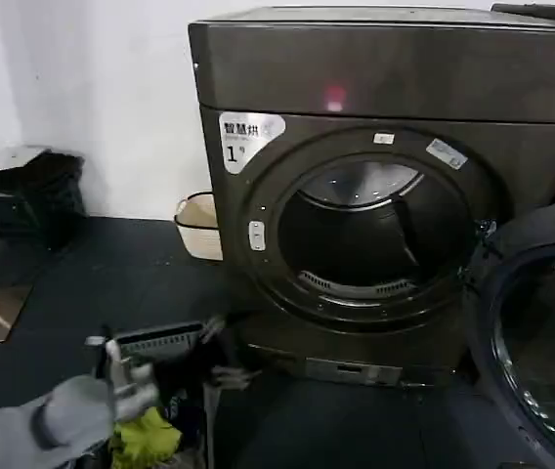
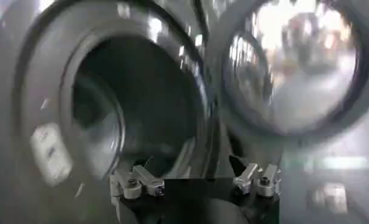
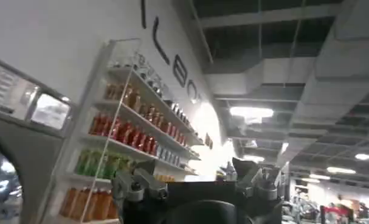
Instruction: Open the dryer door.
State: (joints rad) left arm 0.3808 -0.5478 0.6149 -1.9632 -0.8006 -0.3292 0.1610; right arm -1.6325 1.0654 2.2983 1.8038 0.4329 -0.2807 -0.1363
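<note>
The dryer (image 1: 385, 68) is a big bronze-grey machine with a white "1" sticker and a pink light. Its dryer door (image 1: 541, 342), a dark round porthole, stands swung out to the right, leaving the drum opening (image 1: 370, 234) bare. My left gripper (image 1: 121, 376) hovers low at the front left, well apart from the machine. In the left wrist view it (image 2: 188, 161) is open and empty, facing the drum opening (image 2: 135, 103) with the chrome-ringed dryer door (image 2: 293, 67) beside it. My right gripper (image 3: 184, 167) is open, empty and pointed upward toward the ceiling.
A beige basket (image 1: 197, 225) stands on the floor left of the dryer. A black bin (image 1: 33, 195) is at the far left. A yellow-green cloth (image 1: 146, 440) and a dark crate (image 1: 160, 342) lie by my left arm. Shelves of bottles (image 3: 123, 128) show beside the right gripper.
</note>
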